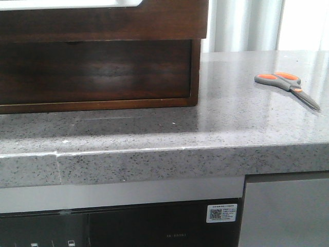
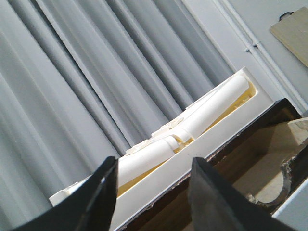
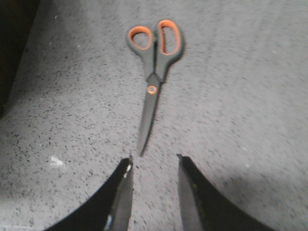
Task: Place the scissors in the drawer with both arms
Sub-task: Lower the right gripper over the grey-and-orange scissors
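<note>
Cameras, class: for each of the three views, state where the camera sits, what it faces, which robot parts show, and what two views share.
Front view: faces forward over the grey countertop, showing the dark drawer on the left and the scissors on the right; no arm visible.
Left wrist view: on the left arm, looking at curtains and a white tray; the left gripper has its fingers apart.
Right wrist view: on the right arm, looking down at the scissors; the right gripper has its fingers apart.
Shared: front and right wrist views both show the scissors and countertop.
</note>
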